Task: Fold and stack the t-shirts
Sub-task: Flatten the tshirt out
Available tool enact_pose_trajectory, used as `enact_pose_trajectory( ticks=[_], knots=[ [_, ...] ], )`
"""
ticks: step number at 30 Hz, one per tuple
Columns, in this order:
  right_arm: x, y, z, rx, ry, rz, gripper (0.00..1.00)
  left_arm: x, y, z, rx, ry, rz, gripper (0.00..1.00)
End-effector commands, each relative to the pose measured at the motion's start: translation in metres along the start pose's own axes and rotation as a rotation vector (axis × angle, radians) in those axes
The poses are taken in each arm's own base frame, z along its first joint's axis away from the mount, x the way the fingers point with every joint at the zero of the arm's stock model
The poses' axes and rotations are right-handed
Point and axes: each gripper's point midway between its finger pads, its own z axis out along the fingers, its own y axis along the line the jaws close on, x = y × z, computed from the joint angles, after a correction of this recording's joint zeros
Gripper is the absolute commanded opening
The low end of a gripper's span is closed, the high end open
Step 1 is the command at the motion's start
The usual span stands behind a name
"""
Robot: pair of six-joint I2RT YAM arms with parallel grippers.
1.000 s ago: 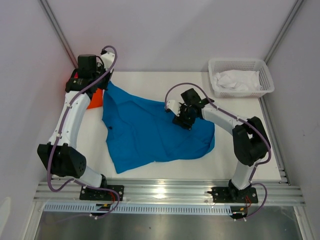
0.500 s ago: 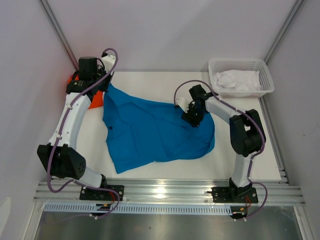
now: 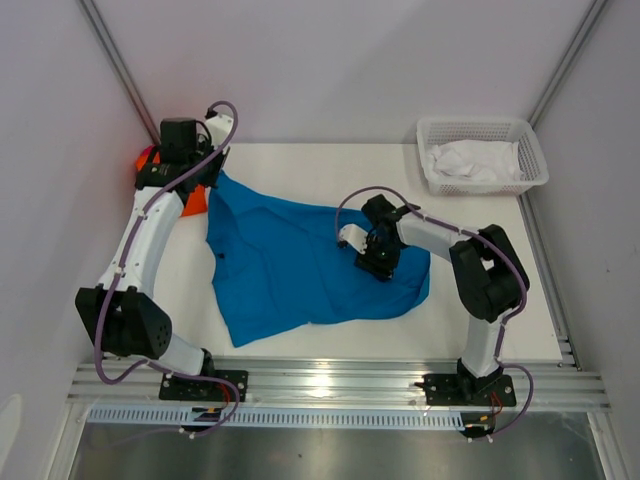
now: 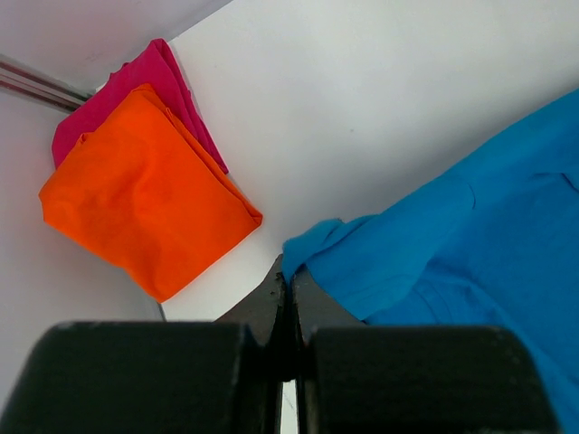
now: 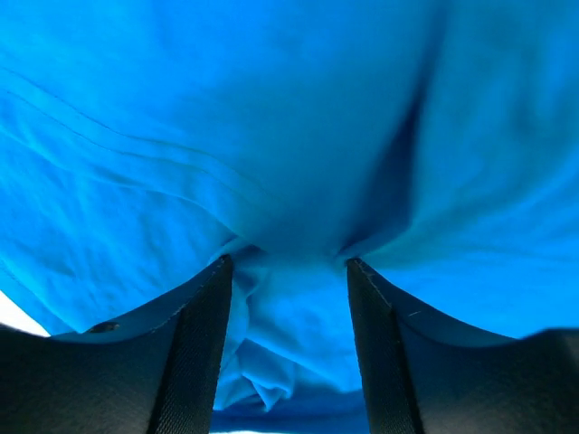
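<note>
The bright blue t-shirt lies spread and rumpled on the middle of the white table. My left gripper is shut on its far left corner, with the jaws pressed together. The orange t-shirt lies folded on the pinkish-red one at the far left corner, just beyond that gripper. My right gripper is open and points down onto the shirt's right part. A bunch of blue cloth sits between its fingers.
A white lattice basket holding white cloth stands at the far right corner. Grey walls close in on the left, back and right. A metal rail runs along the near edge.
My right gripper has swung from the shirt's far right edge toward me and down onto the cloth. The left gripper has held the corner almost still.
</note>
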Motion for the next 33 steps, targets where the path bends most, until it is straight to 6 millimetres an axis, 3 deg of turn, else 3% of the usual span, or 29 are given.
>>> enact_pose_trajectory(
  ticks=[1,5,10,19,26,33],
  knots=[
    [-0.01,-0.002,-0.006,0.057,-0.023,-0.013,0.55,-0.018,0.004,-0.012,-0.024,-0.073,0.02,0.0],
    [-0.012,-0.004,-0.004,0.065,-0.023,-0.011,0.43,-0.017,0.005,-0.012,-0.027,-0.072,0.021,0.0],
    [-0.014,-0.01,-0.012,0.094,-0.027,-0.015,0.55,-0.014,0.004,-0.011,-0.026,-0.064,0.024,0.0],
    [-0.037,-0.03,-0.064,0.122,-0.127,0.011,0.62,-0.012,0.002,-0.007,-0.016,-0.055,0.022,0.0],
    [-0.039,-0.036,-0.047,0.111,-0.109,0.006,0.59,-0.011,0.001,-0.007,-0.013,-0.055,0.019,0.01],
    [-0.038,-0.024,-0.026,0.054,-0.084,0.006,0.58,-0.007,0.002,-0.006,-0.023,-0.047,0.028,0.0]
  ],
)
